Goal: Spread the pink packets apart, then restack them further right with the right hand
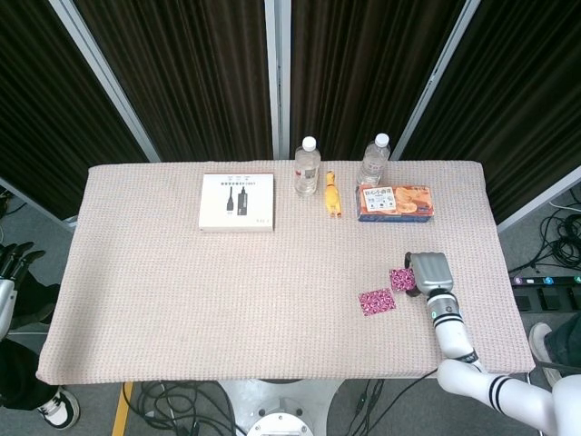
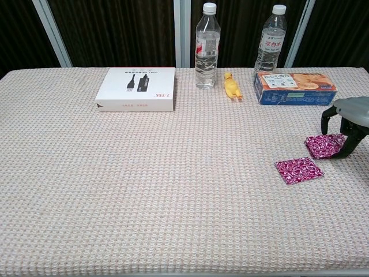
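Right hand (image 2: 348,124) grips a pink packet (image 2: 324,145) (lifted at one edge); second packet (image 2: 298,170) lies flat just left of it.

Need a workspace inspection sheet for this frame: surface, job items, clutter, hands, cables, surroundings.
Surface: table under a woven beige cloth.
Job's things: one pink packet flat and free; held packet at the right hand.
Clutter: white box, two bottles, yellow toy, orange box along the far edge.
Hands: right hand holds a packet; left hand off the table, holding nothing.
Cables: cables on the floor.
Surroundings: dark curtains.
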Robot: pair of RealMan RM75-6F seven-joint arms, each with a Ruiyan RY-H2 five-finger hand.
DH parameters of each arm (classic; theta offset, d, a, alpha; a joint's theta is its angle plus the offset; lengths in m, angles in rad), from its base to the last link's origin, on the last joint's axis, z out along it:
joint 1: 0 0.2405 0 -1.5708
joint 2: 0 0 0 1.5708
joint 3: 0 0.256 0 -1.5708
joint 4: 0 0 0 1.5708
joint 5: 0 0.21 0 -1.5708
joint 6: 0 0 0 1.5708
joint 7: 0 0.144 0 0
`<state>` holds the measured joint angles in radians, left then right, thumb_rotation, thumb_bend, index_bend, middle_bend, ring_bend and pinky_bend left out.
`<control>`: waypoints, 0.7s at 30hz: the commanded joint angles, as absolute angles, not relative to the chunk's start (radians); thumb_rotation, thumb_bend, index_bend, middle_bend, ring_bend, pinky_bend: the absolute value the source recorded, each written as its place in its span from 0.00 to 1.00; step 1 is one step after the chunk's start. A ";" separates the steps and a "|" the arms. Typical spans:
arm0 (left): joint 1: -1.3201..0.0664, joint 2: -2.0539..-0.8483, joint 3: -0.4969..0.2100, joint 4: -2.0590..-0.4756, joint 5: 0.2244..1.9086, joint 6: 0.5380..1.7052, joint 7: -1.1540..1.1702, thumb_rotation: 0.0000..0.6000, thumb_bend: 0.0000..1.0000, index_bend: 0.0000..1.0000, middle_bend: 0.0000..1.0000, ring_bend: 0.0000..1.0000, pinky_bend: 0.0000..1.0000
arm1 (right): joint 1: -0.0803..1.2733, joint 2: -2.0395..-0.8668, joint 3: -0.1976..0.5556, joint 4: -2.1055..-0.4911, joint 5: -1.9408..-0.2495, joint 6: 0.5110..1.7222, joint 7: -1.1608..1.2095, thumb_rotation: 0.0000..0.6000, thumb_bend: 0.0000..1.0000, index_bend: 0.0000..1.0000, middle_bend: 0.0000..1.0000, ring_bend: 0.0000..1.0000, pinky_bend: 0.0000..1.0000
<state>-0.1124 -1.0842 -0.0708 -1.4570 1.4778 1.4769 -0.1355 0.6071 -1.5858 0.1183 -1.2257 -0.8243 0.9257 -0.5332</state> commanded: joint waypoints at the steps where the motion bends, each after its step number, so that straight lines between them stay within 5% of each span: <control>1: -0.112 -1.085 -0.071 -1.456 1.477 1.477 -0.137 1.00 0.00 0.25 0.23 0.12 0.24 | 0.610 -1.591 0.116 -1.220 -0.821 0.922 -0.542 0.97 0.00 0.45 1.00 1.00 1.00; 21: -0.114 -1.088 -0.072 -1.447 1.472 1.472 -0.141 1.00 0.00 0.25 0.23 0.12 0.24 | 0.618 -1.611 0.119 -1.195 -0.800 0.906 -0.570 0.97 0.00 0.45 1.00 1.00 1.00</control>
